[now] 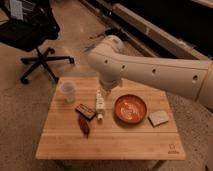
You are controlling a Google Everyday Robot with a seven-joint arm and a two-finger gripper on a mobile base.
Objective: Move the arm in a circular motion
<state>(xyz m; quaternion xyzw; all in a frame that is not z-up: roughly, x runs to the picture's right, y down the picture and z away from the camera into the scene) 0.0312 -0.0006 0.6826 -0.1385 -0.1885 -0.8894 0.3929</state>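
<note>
The arm (pixel 150 70) is a thick cream-white tube with small dark holes. It reaches in from the right edge and bends at a rounded joint above the back of the wooden table (pixel 115 145). From that joint its narrow pale gripper (pixel 102 93) points down, high above the table, in view near the far end of a small white bottle (pixel 100 106) lying on the table. Nothing is seen held in the gripper.
On the table stand a clear cup (pixel 67 91), a dark bar (pixel 86 111), a reddish-brown piece (pixel 84 126), an orange bowl (pixel 131 108) and a tan square (pixel 159 118). A black office chair (pixel 30 35) stands at the back left. Dark rails run along the back right.
</note>
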